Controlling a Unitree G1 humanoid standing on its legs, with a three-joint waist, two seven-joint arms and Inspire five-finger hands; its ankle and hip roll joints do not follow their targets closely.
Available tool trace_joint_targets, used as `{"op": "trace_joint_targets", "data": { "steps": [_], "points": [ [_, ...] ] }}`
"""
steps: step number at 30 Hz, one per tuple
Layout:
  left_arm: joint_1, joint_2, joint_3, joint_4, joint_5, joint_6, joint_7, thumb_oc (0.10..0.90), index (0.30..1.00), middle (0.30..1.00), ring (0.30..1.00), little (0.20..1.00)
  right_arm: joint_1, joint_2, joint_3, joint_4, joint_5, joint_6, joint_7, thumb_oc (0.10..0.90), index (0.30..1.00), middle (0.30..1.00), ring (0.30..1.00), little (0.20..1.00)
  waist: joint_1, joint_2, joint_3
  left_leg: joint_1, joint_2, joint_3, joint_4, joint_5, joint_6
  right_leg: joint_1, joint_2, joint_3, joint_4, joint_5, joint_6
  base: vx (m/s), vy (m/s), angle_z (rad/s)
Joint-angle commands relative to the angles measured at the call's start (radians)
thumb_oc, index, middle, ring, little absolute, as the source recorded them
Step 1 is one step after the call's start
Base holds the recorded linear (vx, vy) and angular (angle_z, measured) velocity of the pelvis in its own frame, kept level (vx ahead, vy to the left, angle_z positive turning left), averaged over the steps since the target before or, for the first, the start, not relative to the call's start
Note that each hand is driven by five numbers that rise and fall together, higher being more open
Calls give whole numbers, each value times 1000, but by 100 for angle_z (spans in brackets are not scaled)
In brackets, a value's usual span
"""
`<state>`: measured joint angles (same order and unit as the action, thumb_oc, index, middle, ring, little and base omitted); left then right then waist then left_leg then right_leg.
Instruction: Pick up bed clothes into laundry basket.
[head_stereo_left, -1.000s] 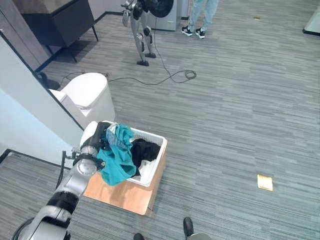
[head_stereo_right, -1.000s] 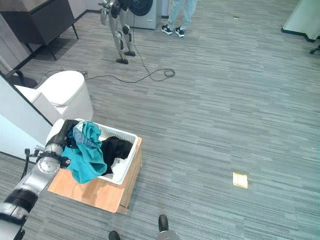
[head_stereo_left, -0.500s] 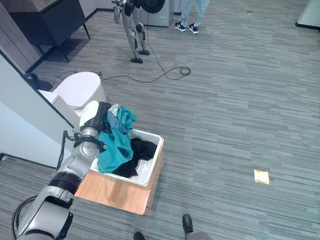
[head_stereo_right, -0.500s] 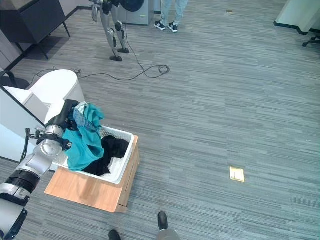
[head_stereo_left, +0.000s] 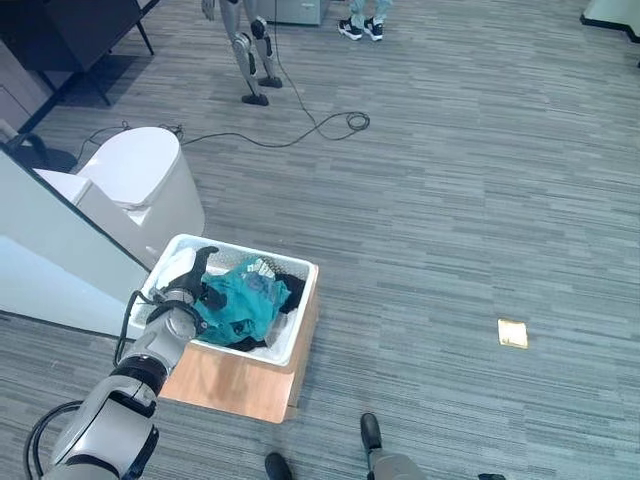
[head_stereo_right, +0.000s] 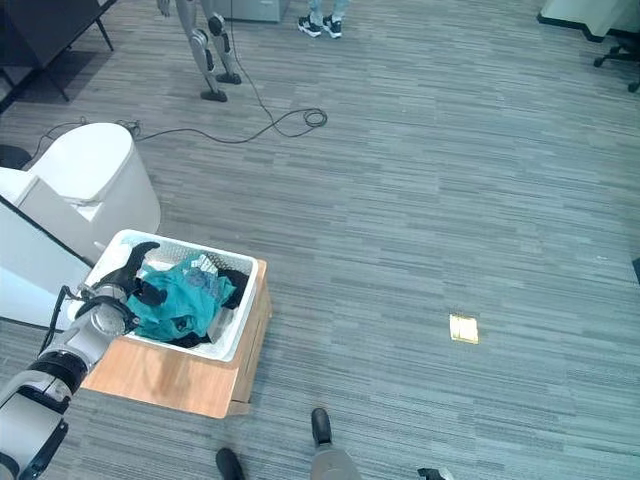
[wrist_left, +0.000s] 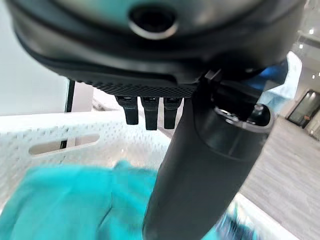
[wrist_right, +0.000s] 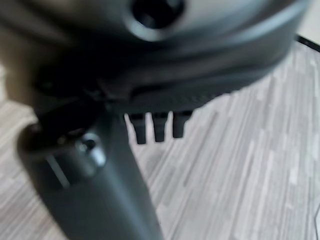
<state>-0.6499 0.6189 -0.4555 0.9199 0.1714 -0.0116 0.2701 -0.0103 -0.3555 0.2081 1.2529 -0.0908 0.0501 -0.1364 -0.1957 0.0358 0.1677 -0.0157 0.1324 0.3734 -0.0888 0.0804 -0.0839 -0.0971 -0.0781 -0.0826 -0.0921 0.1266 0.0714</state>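
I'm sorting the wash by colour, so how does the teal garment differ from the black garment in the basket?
The teal garment is bright, piled on top and mostly exposed; the black garment is dark and shows as patches at the teal one's edges. Both lie crumpled inside the white laundry basket.

The laundry basket (head_stereo_left: 300, 318) sits on a low wooden box (head_stereo_left: 232, 382), over on the left of the floor. Clothes (head_stereo_left: 240, 305) are piled inside the basket, and the left hand (head_stereo_left: 194, 275) is in there too, at the basket's left end right beside the pile. Behind the basket there's a toilet (head_stereo_left: 145, 178). Way off to the right, a small flat card (head_stereo_left: 512, 333) lies on the floor. A person's shoes (head_stereo_left: 360, 28) are at the far end of the room.
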Motion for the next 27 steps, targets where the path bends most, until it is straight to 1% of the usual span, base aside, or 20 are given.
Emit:
{"op": "trace_joint_targets", "data": {
  "steps": [1, 3, 6, 7, 8, 9, 10, 11, 12, 14, 15, 16, 17, 18, 19, 20, 22, 23, 26, 27],
  "points": [
    [-230, 86, 68, -84, 34, -44, 111, 800, 900, 900, 900, 900, -18, -34, 37, 63, 37, -7, -27, 800, 900, 900, 900, 900, -1, -42, -10, -5, -1, -56, 2, -33, -6, 110, -69, -35, 5, -104, 102, 15, -56, 7],
    [-209, 90, 136, -295, -7, -73, 168, 800, 900, 900, 900, 900, -47, -31, 43, 34, 38, -9, -30, 800, 900, 900, 900, 900, 22, -54, -15, 11, -1, -69, 2, -38, -9, 140, -69, -49, 5, -116, 99, 2, -70, 8],
    [-143, 57, 218, -481, -50, -118, 199, 800, 900, 900, 900, 900, -99, -38, 49, 16, 32, -7, -40, 800, 900, 900, 900, 900, 46, -67, -25, 19, 1, -86, 2, -35, -12, 161, -66, -62, 5, -124, 93, -20, -67, 30],
    [-139, 58, 222, -485, -50, -116, 199, 800, 900, 900, 900, 900, -101, -39, 51, 16, 32, -7, -40, 800, 900, 900, 900, 900, 45, -65, -27, 14, 3, -86, 2, -30, -12, 156, -64, -62, 5, -119, 91, -2, -70, 24],
    [-42, 19, 282, -625, -103, -157, 206, 800, 900, 900, 900, 900, -166, -44, 84, -30, -1, -30, -68, 800, 900, 900, 900, 900, 76, -73, -33, 24, 2, -96, 2, -33, -12, 172, -63, -66, 5, -130, 89, -26, -52, 13],
    [-36, 20, 287, -631, -102, -155, 204, 800, 900, 900, 900, 900, -167, -45, 87, -29, -1, -30, -69, 800, 900, 900, 900, 900, 74, -71, -35, 20, 4, -95, 2, -28, -12, 167, -62, -65, 5, -125, 87, -9, -71, 5],
    [46, -14, 331, -726, -142, -185, 208, 800, 900, 900, 900, 900, -225, -28, 88, -67, -5, -11, -90, 800, 900, 900, 900, 900, 91, -73, -42, 21, 4, -100, 2, -26, -12, 171, -60, -66, 5, -129, 83, -2, -60, -2],
    [150, -38, 387, -845, -200, -231, 177, 800, 900, 900, 900, 900, -292, -85, 66, -115, -23, -10, -115, 800, 900, 900, 900, 900, 119, -77, -54, 27, 6, -107, 2, -23, -11, 182, -54, -70, 5, -136, 76, 17, -74, -1],
    [232, -31, 427, -921, -233, -252, 139, 800, 900, 900, 900, 900, -313, -132, 48, -144, -28, -10, -117, 800, 900, 900, 900, 900, 130, -73, -62, 31, 8, -109, 2, -21, -12, 188, -51, -74, 5, -139, 72, 31, -72, -4],
    [397, -29, 506, -1001, -301, -287, 86, 800, 900, 900, 900, 900, -365, -254, -13, -213, -25, -10, -125, 800, 900, 900, 900, 900, 158, -76, -63, 43, 10, -118, 2, -22, -14, 207, -48, -87, 8, -150, 69, 1, -51, 12],
    [404, -32, 512, -1008, -303, -284, 83, 800, 900, 900, 900, 900, -365, -256, -10, -215, -25, -8, -124, 800, 900, 900, 900, 900, 156, -72, -66, 37, 12, -117, 2, -16, -14, 202, -46, -86, 7, -144, 67, -63, -52, 31],
    [567, -49, 578, -1064, -391, -309, 15, 800, 900, 900, 900, 900, -402, -388, -70, -336, -24, -15, -138, 800, 900, 900, 900, 900, 177, -69, -65, 43, 15, -118, 2, -12, -11, 207, -41, -97, 31, -155, 62, -81, -41, 33],
    [638, -43, 604, -1075, -406, -310, -21, 800, 900, 900, 900, 900, -406, -444, -108, -398, -18, -27, -137, 800, 900, 900, 900, 900, 191, -63, -62, 44, 20, -119, 2, -5, -10, 193, -36, -107, 80, -171, 57, -64, -38, 21],
    [639, -43, 605, -1076, -406, -310, -22, 800, 900, 900, 900, 900, -405, -444, -108, -399, -19, -27, -137, 800, 900, 900, 900, 900, 192, -63, -64, 42, 21, -119, 2, -4, -10, 190, -35, -106, 81, -171, 56, -71, 14, 16],
    [799, -117, 767, -1135, -364, -286, 6, 800, 900, 900, 900, 900, -67, -355, -329, -1071, -174, -56, -151, 800, 900, 900, 900, 900, 135, -36, -21, 48, 36, -116, 2, 0, -6, 134, -22, -84, 210, -219, 57, -209, 3, 36],
    [880, -151, 827, -1120, -336, -302, 20, 800, 900, 900, 900, 900, 152, -191, -509, -1297, -258, -118, -176, 800, 900, 900, 900, 900, 96, -11, -6, 16, 42, -170, 2, 16, 2, 90, 29, 40, 291, -262, 57, -233, -6, 31],
    [882, -160, 803, -1084, -398, -315, 19, 800, 900, 900, 900, 900, 145, -114, -489, -1318, -268, -169, -242, 800, 900, 900, 900, 900, 87, -9, -10, -29, 35, -223, 2, 35, 8, 101, 73, 197, 287, -302, 28, -163, -100, 113],
    [884, -161, 793, -1062, -418, -306, 18, 800, 900, 900, 900, 900, 121, -97, -477, -1336, -245, -186, -263, 800, 900, 900, 900, 900, 100, -9, -9, -60, 38, -240, 10, 54, 8, 122, 90, 242, 256, -309, 5, -139, -170, 160],
    [900, -163, 803, -1043, -408, -316, 50, 800, 900, 900, 900, 900, 50, -105, -465, -1412, -243, -229, -319, 800, 900, 900, 900, 900, 163, -15, 4, -130, 38, -273, 44, 91, -8, 200, 83, 231, 111, -283, -25, -144, -219, 57],
    [900, -164, 803, -1045, -407, -316, 51, 800, 900, 900, 900, 900, 46, -106, -464, -1408, -244, -230, -321, 800, 900, 900, 900, 900, 156, -13, 6, -138, 39, -281, 55, 87, -10, 207, 84, 225, 97, -275, -27, -201, -231, 66]
  ]
}}
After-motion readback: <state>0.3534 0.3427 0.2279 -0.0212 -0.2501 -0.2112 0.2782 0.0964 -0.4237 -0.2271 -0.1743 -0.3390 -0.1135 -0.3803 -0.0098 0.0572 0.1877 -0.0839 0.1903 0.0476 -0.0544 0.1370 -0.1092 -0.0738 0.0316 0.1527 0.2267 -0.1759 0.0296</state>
